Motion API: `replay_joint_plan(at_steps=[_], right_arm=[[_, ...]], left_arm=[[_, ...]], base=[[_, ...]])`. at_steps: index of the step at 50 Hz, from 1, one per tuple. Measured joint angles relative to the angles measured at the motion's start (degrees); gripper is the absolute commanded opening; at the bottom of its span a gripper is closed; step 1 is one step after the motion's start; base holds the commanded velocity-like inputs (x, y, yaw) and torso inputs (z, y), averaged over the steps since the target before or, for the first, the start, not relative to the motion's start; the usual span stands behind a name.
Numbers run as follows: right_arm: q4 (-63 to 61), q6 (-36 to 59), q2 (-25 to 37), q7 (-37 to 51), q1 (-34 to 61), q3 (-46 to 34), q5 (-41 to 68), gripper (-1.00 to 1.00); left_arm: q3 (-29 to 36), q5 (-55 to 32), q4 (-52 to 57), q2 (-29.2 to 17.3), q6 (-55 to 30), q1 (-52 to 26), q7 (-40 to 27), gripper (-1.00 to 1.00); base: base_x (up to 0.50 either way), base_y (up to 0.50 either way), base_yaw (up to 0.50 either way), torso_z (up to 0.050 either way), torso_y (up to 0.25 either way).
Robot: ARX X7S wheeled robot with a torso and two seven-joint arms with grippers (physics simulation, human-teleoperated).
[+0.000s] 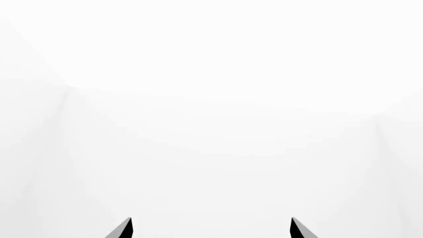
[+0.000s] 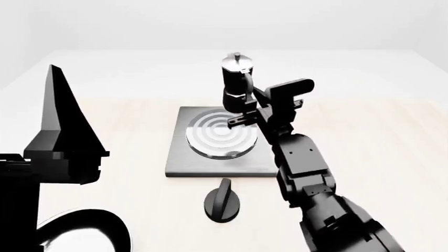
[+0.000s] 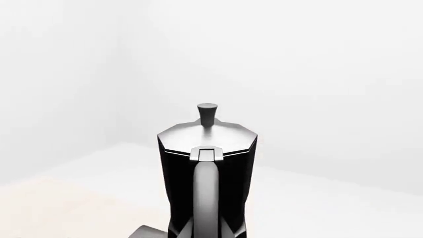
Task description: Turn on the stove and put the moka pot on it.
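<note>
The moka pot (image 2: 235, 79), black and faceted with a silver lid and knob, is upright over the far edge of the stove (image 2: 183, 160), a dark-grey slab with burner rings (image 2: 221, 134). I cannot tell whether the pot rests on anything. My right gripper (image 2: 245, 109) is shut on the pot's curved handle. In the right wrist view the pot (image 3: 206, 148) fills the middle, with the handle (image 3: 206, 198) toward the camera. The black round knob (image 2: 222, 202) sits on the table in front of the slab. My left gripper (image 2: 60, 100) is raised at the left, open and empty (image 1: 211, 224).
A black frying pan (image 2: 84, 231) lies at the near left, below my left arm. The light table (image 2: 364, 136) stretches right of the stove. The left wrist view shows only white wall.
</note>
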Motion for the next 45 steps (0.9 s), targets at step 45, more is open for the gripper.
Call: replay_joint_plan(at_steps=[45], right_arm=[[-1.55,-10.95,-0.09,5.13,-0.6,-45.38,44.06,-1.0]], left_arm=[[0.68,0.57,0.2,-0.35,-1.27,0.01,-0.03,1.0]], base=[[0.0,0.0,0.0,0.0,-0.007]])
